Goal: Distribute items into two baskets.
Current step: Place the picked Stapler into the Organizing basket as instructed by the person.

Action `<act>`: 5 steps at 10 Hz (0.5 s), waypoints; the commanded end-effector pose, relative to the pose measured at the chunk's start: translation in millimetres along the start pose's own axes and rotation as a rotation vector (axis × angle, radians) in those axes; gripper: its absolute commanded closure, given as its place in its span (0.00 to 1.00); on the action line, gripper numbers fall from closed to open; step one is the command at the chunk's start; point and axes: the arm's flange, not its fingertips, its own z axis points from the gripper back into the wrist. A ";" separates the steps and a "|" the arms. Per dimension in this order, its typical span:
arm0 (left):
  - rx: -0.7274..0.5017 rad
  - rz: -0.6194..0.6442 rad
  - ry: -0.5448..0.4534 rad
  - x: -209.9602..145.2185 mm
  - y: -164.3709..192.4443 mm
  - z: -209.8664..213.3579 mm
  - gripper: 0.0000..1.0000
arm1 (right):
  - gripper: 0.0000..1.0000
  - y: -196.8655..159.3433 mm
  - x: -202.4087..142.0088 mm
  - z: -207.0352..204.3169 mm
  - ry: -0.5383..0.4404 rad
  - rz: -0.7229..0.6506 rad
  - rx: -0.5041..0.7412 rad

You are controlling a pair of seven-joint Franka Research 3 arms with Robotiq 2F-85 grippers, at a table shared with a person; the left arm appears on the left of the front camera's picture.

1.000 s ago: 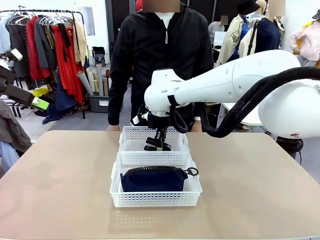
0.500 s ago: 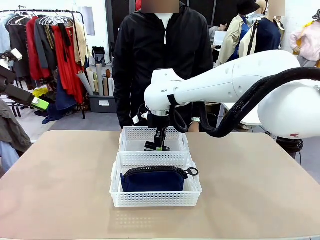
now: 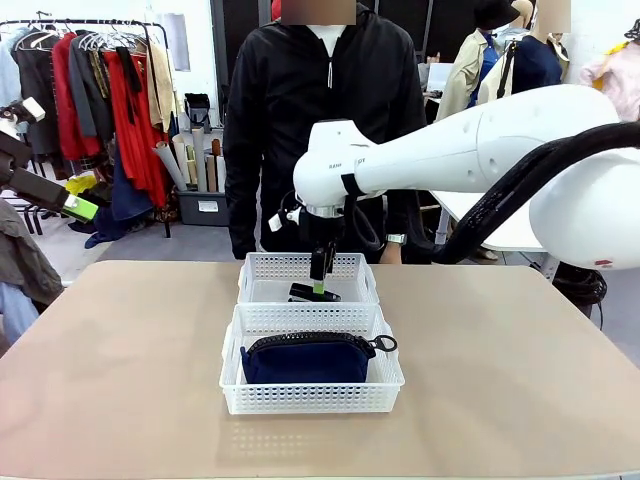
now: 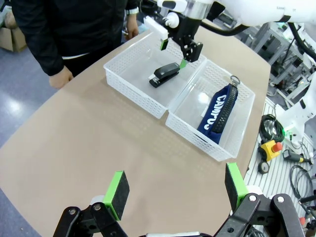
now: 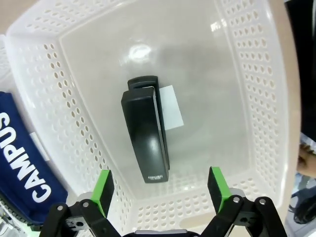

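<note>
While the right tool (image 3: 318, 285) hangs spread over the far basket (image 3: 308, 277), the stapler (image 3: 313, 293) lies inside; the pouch (image 3: 308, 360) fills the near basket (image 3: 312, 395). From the left wrist, the left tool (image 4: 175, 190) gapes above the bare surface (image 4: 89, 143). Under the right wrist, the stapler lies free.

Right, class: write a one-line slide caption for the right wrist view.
Open right gripper above a black stapler lying in a white basket, with the navy pouch in the neighbouring basket.
</note>
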 end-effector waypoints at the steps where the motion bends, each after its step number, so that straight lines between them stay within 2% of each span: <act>1: -0.007 -0.004 -0.009 -0.3 -1.5 0.4 0.00 | 0.00 17.7 -14.8 8.4 -0.049 0.015 -0.008; 3: -0.007 -0.004 -0.009 -0.3 -1.5 0.4 0.00 | 0.00 28.4 -20.4 20.9 -0.088 0.036 -0.025; 4: -0.007 -0.004 -0.009 -0.3 -1.5 0.4 0.00 | 0.00 8.2 -3.0 14.3 -0.021 0.006 -0.026; 5: -0.007 -0.004 -0.009 -0.3 -1.5 0.4 0.00 | 0.00 8.2 -3.0 14.3 -0.021 0.006 -0.026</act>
